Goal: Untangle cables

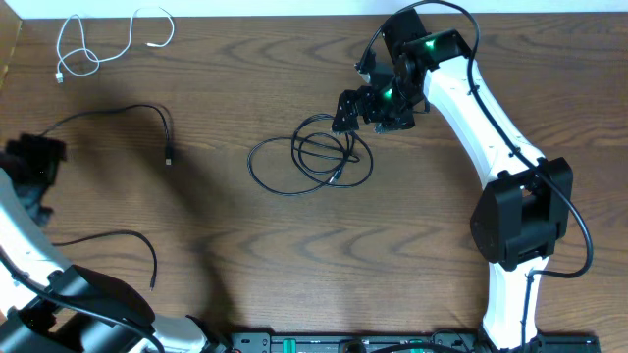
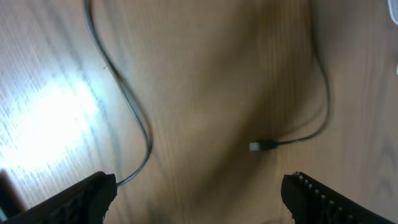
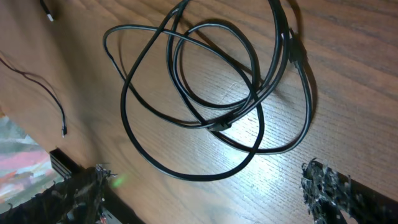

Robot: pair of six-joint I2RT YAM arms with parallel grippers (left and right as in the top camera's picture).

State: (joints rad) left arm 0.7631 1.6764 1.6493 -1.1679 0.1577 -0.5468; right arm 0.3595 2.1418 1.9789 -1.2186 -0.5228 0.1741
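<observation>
Two grippers stand spread wide with nothing between their fingers. The right gripper (image 3: 205, 199) hangs just beside the coiled black cable (image 3: 221, 124) lying in overlapping loops at mid-table, and the left gripper (image 2: 199, 199) hovers over bare wood between a black cable with a small plug (image 2: 258, 146) and a second black cable (image 1: 118, 232). Farther out, the white cable (image 1: 98, 44) lies loosely looped at the table's (image 1: 294, 275) far left corner, well apart from the black ones.

My right arm (image 1: 478, 118) has white links, black joints, a black cord (image 1: 586, 230) and green lights (image 1: 429, 43) near the wrist. Its fingers (image 3: 323, 186) are rough black. My left arm (image 1: 22, 233) matches.
</observation>
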